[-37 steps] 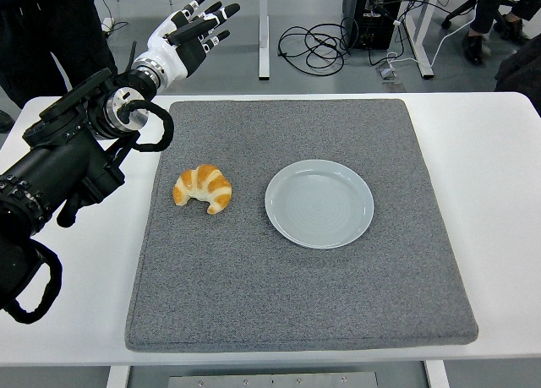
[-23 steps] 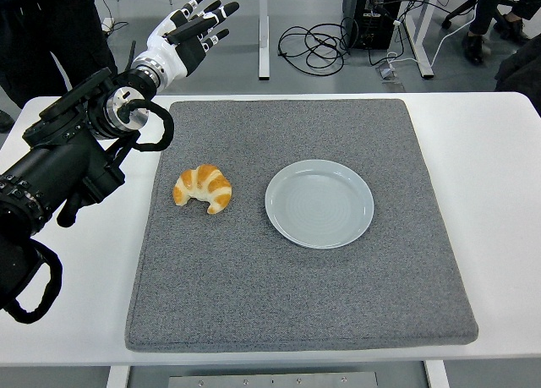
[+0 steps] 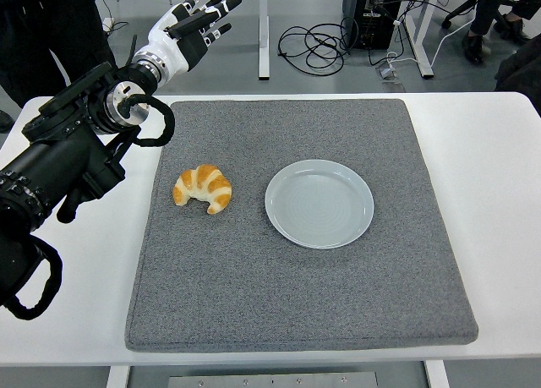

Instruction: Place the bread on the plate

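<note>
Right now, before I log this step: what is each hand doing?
Left hand: open, fingers spread, holding nothing, raised beyond the table's far edge.
Right hand: not in view.

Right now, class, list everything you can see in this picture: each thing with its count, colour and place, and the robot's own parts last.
Croissant: one, golden brown, on the mat's left half, left of the plate, apart from it.
Plate: one, pale blue-grey, empty, mid-mat.
Mat: one, grey, covering most of the table.
Table: one, white.
Cables: black, on the floor beyond the table.
Person: dark clothing, top right.
Left hand: one, white and black, raised beyond the table's far edge, fingers spread, holding nothing.
</note>
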Robot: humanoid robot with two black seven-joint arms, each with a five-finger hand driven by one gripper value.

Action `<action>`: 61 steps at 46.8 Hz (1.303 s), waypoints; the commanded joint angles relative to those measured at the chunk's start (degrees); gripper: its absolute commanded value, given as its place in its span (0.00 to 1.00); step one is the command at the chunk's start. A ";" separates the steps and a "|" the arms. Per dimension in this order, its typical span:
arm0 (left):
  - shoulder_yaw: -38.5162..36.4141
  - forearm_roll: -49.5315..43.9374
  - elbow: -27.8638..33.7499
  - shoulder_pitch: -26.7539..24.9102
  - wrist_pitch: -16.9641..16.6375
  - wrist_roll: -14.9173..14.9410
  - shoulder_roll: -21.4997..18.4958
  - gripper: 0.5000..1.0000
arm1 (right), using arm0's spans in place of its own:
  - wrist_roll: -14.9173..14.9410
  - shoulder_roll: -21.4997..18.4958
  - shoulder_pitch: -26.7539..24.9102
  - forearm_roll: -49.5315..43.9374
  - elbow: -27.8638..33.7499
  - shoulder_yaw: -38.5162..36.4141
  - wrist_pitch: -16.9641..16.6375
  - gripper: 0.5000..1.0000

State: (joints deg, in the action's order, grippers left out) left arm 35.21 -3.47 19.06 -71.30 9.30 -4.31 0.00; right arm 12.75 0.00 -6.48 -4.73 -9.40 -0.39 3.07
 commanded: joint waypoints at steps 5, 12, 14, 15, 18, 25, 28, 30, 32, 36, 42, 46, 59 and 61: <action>-0.32 0.04 -0.07 0.02 -0.07 0.00 0.00 0.96 | 0.00 0.00 -0.02 -0.02 0.00 0.04 0.00 1.00; -0.41 0.04 0.01 0.11 -0.07 -0.09 0.00 0.95 | 0.00 0.00 0.06 -0.02 0.00 0.04 0.00 1.00; -0.41 0.04 0.01 0.11 -0.07 -0.09 0.00 0.95 | 0.00 0.00 -0.02 -0.02 0.00 0.04 0.00 1.00; -0.41 0.04 0.10 0.11 -0.07 -0.09 0.00 0.95 | 0.00 0.00 -0.02 -0.02 0.00 0.04 0.00 1.00; -0.41 0.04 0.10 0.11 -0.07 -0.09 0.00 0.96 | 0.00 0.00 -0.02 -0.02 0.00 0.04 0.00 1.00; -0.67 0.39 0.71 0.11 0.11 -0.09 0.00 0.96 | 0.00 0.00 -0.02 -0.02 0.00 0.04 0.00 1.00; -1.02 1.01 1.85 0.20 0.20 0.09 0.00 0.96 | 0.00 0.00 -0.02 -0.02 0.00 0.04 0.00 1.00; -2.16 1.10 3.00 0.20 0.02 0.09 0.00 0.96 | 0.00 0.00 -0.02 -0.02 0.00 0.04 0.01 1.00; -4.17 1.10 4.40 0.29 -0.15 -0.09 0.00 0.96 | 0.00 0.00 0.06 -0.02 0.00 -0.05 0.00 1.00; -9.97 1.18 8.61 0.64 -0.15 -0.26 -1.05 0.96 | 0.00 0.00 -0.02 -0.02 0.00 0.04 0.09 1.00; -16.57 1.88 17.22 0.81 -0.24 -0.35 -8.25 0.96 | 0.00 0.00 0.06 -0.02 0.00 0.04 0.00 1.00; -19.12 2.76 22.50 0.81 -0.68 -0.35 -12.65 0.96 | 0.00 0.00 -0.02 -0.02 0.00 0.04 0.00 1.00; -20.71 15.31 34.28 0.81 -1.74 -0.35 -24.34 0.96 | 0.00 0.00 -0.02 -0.02 0.00 0.04 0.00 1.00; -20.71 19.88 36.22 0.82 -1.74 -0.35 -26.18 0.96 | 0.00 0.00 -0.02 0.07 0.00 0.04 0.00 1.00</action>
State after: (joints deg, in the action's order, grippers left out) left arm 14.52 11.26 53.07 -70.50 7.59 -4.67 -24.08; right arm 12.75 0.00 -6.49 -4.74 -9.40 -0.36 3.07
